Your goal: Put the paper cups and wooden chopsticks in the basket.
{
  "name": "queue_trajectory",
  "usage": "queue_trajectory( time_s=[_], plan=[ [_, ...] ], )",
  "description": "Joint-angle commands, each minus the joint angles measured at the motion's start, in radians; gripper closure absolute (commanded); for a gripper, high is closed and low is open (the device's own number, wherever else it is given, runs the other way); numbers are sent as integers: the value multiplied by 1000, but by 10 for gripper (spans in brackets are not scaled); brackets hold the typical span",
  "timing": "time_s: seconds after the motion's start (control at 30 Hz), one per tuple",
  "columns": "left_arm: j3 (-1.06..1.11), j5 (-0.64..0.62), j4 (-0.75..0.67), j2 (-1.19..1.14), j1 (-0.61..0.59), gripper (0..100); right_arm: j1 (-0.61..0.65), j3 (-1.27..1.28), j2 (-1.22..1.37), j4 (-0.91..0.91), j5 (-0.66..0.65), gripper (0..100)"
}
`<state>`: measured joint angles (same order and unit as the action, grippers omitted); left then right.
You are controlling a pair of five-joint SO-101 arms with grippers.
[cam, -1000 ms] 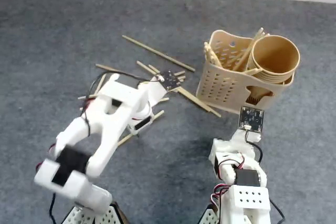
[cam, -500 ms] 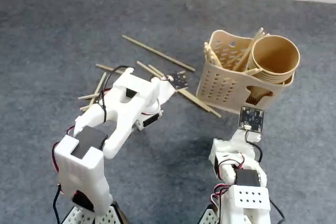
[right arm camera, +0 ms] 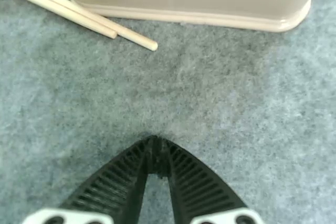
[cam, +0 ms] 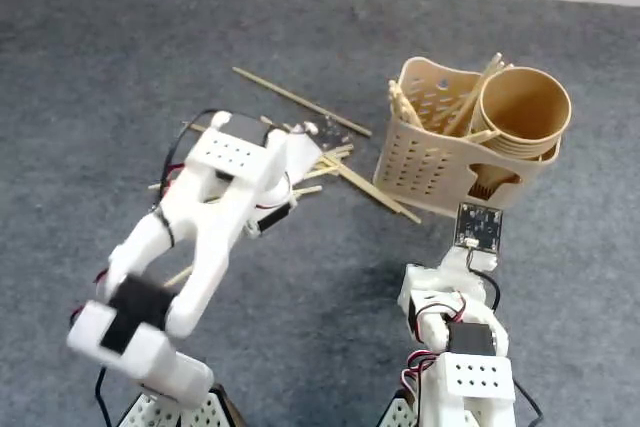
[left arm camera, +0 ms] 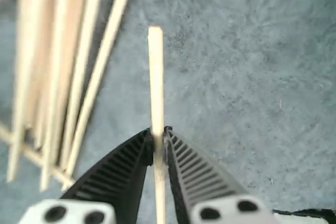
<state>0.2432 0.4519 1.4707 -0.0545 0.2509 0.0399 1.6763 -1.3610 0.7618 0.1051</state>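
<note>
A grey carpet (cam: 90, 67) covered the table. The left arm (cam: 200, 237) stretched across it from the near edge, with its wrist over a loose pile of chopsticks (cam: 335, 162). The right arm (cam: 455, 347) was folded low at the near edge, with its wrist just short of the basket (cam: 425, 167).

The cream, perforated basket stood on the carpet to the right, slightly tilted. A stack of paper cups (cam: 525, 107) sat inside it, mouths up. Several more sticks (cam: 472, 97) leaned in the basket beside the cups.

The loose pile lay just left of the basket, and a few of its sticks reached the basket's foot. One long chopstick (cam: 300, 101) lay apart from the pile, farther back.

The left gripper (left arm camera: 159, 136) was closed tight on a single chopstick (left arm camera: 155, 77), pinched at the tips of its jaws. That stick ran straight out ahead over the carpet, alongside the others in the pile. Whether it was off the carpet could not be told.

The right gripper (right arm camera: 156, 150) was closed with nothing in it. It pointed at bare carpet near the basket's bottom edge and the ends of two sticks (right arm camera: 79, 17).
</note>
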Motion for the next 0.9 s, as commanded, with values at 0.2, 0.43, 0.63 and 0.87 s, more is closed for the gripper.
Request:
queue_trajectory(
  time_s=[0.2, 0.43, 0.63, 0.87],
  plan=[
    [-31, -120, 28, 380, 2, 995, 5, 94, -12, -19, 8, 992],
    [-50, -187, 17, 492, 12, 995, 5, 94, -12, -19, 8, 992],
    [-228, -338, -29, 521, 13, 995, 5, 94, -12, -19, 8, 992],
    [-493, -440, -118, 513, 145, 995, 5, 94, -12, -19, 8, 992]
  ],
)
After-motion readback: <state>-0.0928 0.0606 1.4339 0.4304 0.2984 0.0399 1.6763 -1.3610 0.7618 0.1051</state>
